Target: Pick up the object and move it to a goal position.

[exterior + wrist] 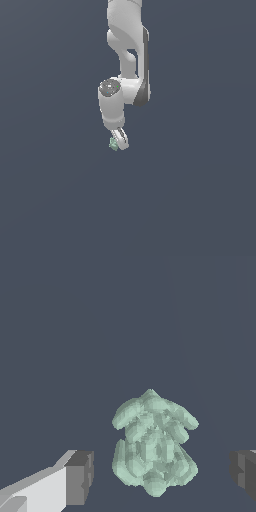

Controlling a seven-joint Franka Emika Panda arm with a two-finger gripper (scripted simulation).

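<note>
The object (154, 443), a lumpy pale mint-green mass with a pointed tip and bulging lobes, sits between the fingers of the gripper (162, 476). One grey-padded white finger (75, 478) stands at its nine o'clock and the other dark pad (244, 472) at its three o'clock. Each is apart from it, with plain dark slate-blue background showing in the gaps.

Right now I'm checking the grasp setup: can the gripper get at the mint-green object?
Probably yes. The object sits between the open gripper's dark pads with gaps on both sides and nothing else nearby.
</note>
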